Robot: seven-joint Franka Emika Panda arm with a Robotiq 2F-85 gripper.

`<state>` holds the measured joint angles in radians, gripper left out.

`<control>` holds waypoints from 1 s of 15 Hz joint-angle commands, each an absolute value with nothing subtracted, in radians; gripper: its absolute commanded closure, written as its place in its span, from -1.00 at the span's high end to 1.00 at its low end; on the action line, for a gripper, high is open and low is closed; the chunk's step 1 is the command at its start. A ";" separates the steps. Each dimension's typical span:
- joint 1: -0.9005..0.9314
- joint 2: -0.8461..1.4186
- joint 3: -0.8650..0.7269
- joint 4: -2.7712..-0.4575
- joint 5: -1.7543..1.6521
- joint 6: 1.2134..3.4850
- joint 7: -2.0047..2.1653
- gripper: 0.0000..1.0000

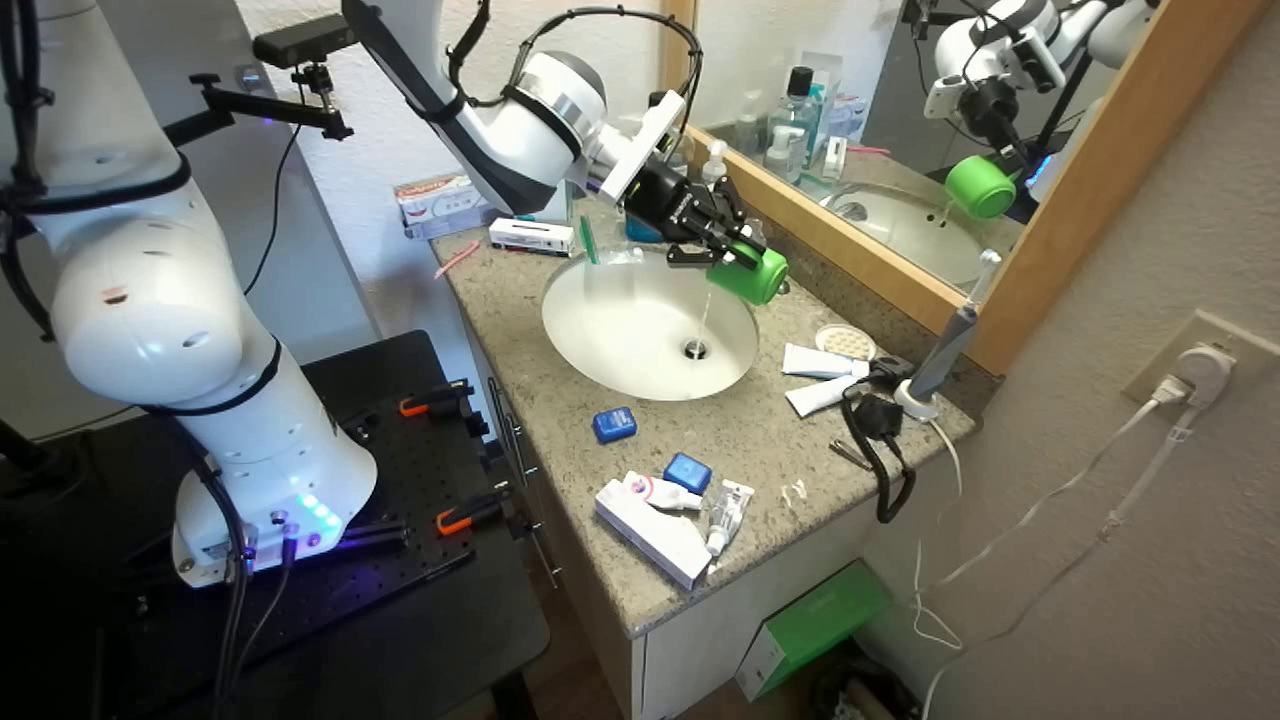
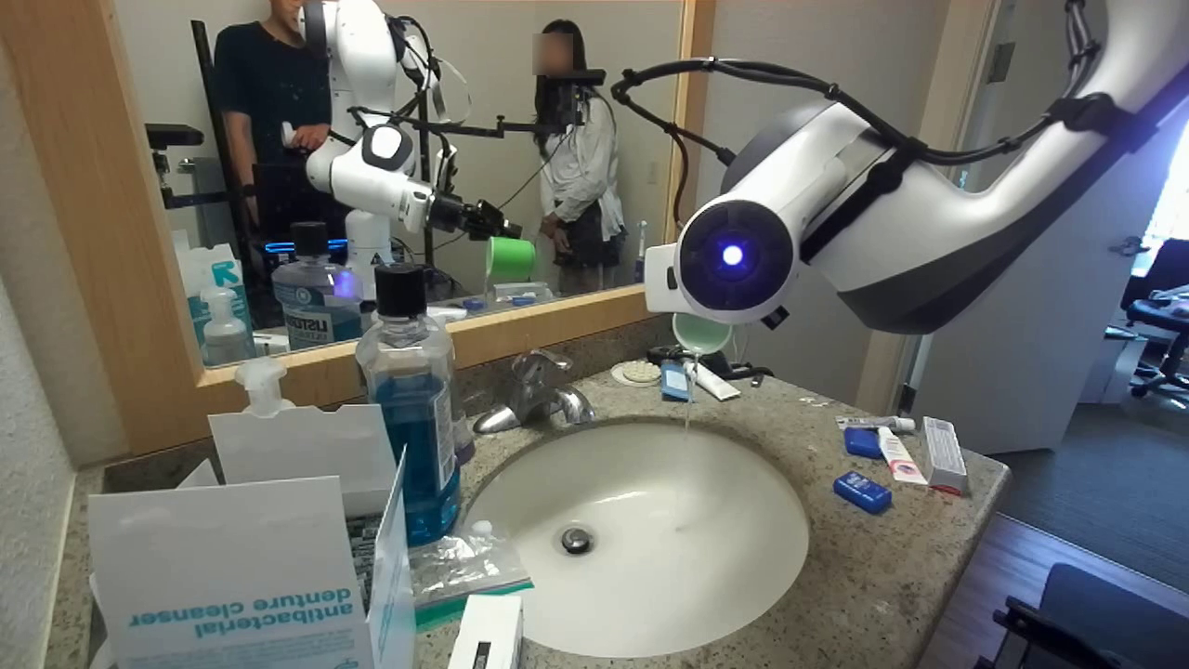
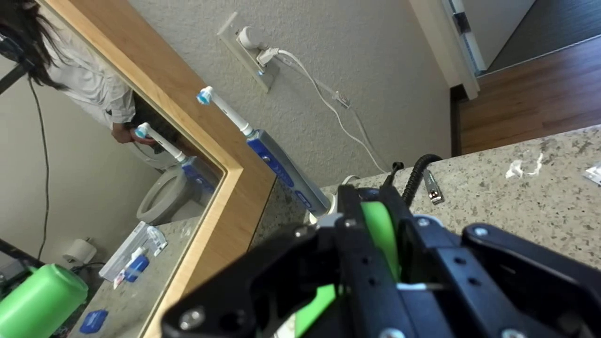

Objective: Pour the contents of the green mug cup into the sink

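The green mug cup [image 1: 762, 280] is held tilted over the edge of the sink [image 1: 590, 325]. A thin stream of clear liquid [image 1: 705, 315] falls from its mouth into the basin, near the drain. An exterior view shows the mug's pale inside [image 2: 701, 336] and the stream above the far rim of the white sink [image 2: 743, 557]. My gripper [image 1: 738, 254] is shut on the mug, seemingly by its handle. In the wrist view a green strip of mug [image 3: 381, 230] sits between the fingers of the gripper [image 3: 368, 195]. The arm hides the gripper in an exterior view, except in the mirror.
A chrome faucet [image 2: 534, 400] and a tall mouthwash bottle [image 2: 409, 427] stand behind the sink. A white box [image 2: 223, 567] stands beside them. A wood-framed mirror [image 1: 850, 230] is close behind the mug. An electric toothbrush [image 1: 945, 350], tubes [image 1: 822, 362] and blue boxes [image 1: 614, 425] are on the counter.
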<state>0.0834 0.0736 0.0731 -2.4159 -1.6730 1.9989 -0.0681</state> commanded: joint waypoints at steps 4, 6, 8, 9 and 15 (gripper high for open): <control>0.099 0.042 0.093 -2.455 -1.726 1.917 -0.011 -0.83; 0.100 0.043 0.099 -2.459 -1.730 1.900 -0.005 -0.83; 0.102 0.043 0.105 -2.463 -1.734 1.884 0.003 -0.83; 0.103 0.044 0.107 -2.464 -1.733 1.875 0.004 -0.83; 0.111 0.041 0.110 -2.462 -1.732 1.849 -0.005 -0.83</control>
<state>0.1043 0.0735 0.1004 -2.4343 -1.7084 1.8839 -0.0322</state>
